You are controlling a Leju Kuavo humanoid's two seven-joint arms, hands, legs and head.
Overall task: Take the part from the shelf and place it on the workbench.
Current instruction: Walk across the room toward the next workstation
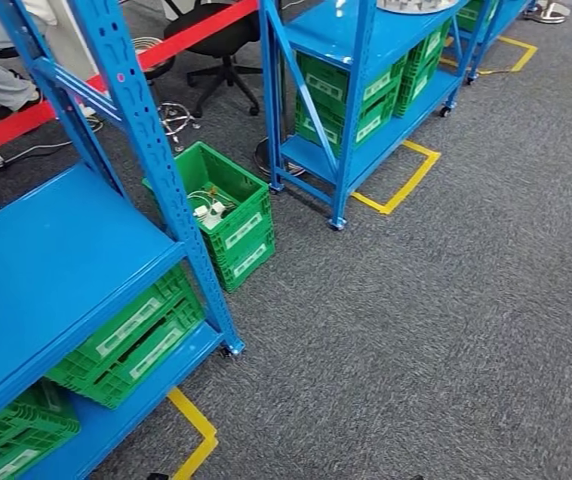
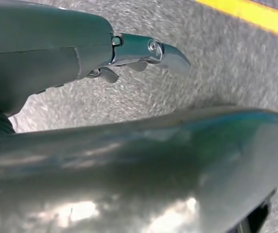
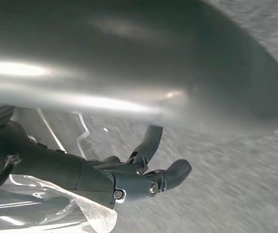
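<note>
Carrying a clear plastic bag point(image 3: 45, 206) against the right hand point(image 3: 130, 177); grip unclear. Left hand point(image 2: 145, 51) empty; walk steadily.

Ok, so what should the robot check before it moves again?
1. Left hand free: ok, its fingers are stretched over the carpet with nothing in them.
2. Right hand holding the part: cannot tell; clear plastic lies against it, but the grip is hidden.
3. Floor ahead: ok, the grey carpet is bare there.
4. Near blue shelf: ok, it is close on the left, in plain sight.
5. Green crate on the floor: ok, it sits beside the shelf post, off the open carpet.
6. Way to the workbench: cannot tell.
</note>
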